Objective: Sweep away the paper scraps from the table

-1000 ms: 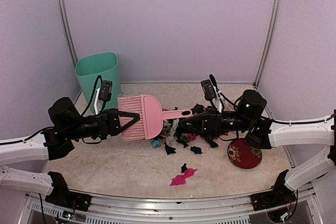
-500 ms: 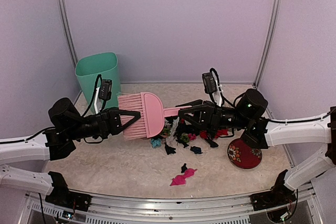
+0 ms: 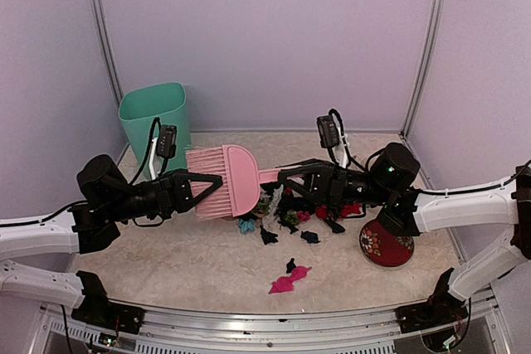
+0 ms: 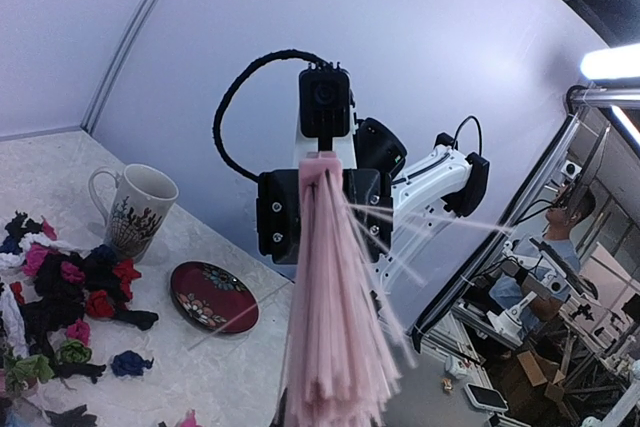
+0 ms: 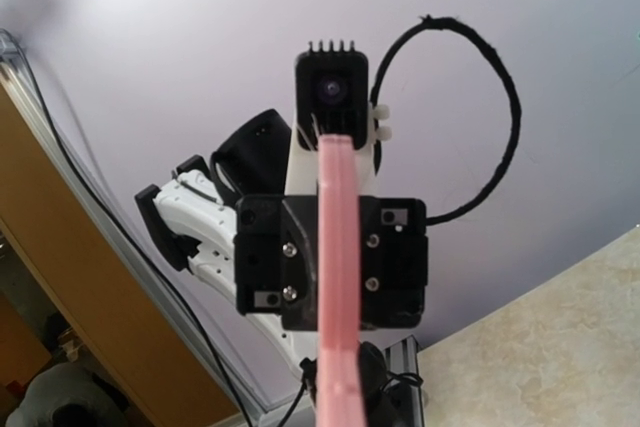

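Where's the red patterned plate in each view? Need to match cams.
Top external: red plate at lower right.
Left wrist: lower left of centre, below the mug.
Right wrist: not in it.
Shared landmark: the pink brush, seen in all three.

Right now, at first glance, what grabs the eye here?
A pink brush hangs in mid-air between the two arms, bristles at the left end effector, handle reaching into the right end effector. Below its handle end a heap of paper scraps litters the table, with a teal bin in the far left corner.
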Motion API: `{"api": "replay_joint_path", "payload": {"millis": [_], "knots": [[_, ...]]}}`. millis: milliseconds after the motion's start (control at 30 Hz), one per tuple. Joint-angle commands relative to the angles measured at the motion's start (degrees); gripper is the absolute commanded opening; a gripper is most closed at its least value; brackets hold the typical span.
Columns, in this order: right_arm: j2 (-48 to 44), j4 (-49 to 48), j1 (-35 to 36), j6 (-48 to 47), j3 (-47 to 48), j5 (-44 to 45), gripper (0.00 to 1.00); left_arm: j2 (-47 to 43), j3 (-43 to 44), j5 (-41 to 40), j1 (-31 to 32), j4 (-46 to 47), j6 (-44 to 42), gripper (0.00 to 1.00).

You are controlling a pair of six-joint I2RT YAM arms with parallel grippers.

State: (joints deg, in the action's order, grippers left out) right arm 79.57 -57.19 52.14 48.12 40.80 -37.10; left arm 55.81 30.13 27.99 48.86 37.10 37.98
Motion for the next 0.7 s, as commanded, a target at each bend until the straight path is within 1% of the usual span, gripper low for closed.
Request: {"api": "replay_joint_path", "payload": {"millis": [0, 433, 533, 633, 667], "knots": [[0.5, -1.8, 0.8, 0.7, 1.7, 0.8, 0.31, -0.8, -0.3, -0.2, 0.4, 1.0, -1.4, 0.0], [0.3, -1.2, 0.9, 0.8, 1.3, 0.9, 0.18, -1.2, -0.5, -1.0, 0.4, -0.4, -2.7, 0.0], [0.3, -1.1, 0.9, 0.6, 1.1, 0.9, 0.12, -0.8, -0.4, -0.7, 0.4, -0.3, -3.0, 0.0], [0.0, -0.1, 0.9, -0.4, 1.3, 0.4, 0.0, -0.5, -0.4, -0.6, 0.4, -0.6, -3.0, 0.0], [-0.2, 0.4, 0.9, -0.7, 1.2, 0.3, 0.0, -0.4, -0.4, -0.6, 0.4, -0.7, -3.1, 0.0]]}}
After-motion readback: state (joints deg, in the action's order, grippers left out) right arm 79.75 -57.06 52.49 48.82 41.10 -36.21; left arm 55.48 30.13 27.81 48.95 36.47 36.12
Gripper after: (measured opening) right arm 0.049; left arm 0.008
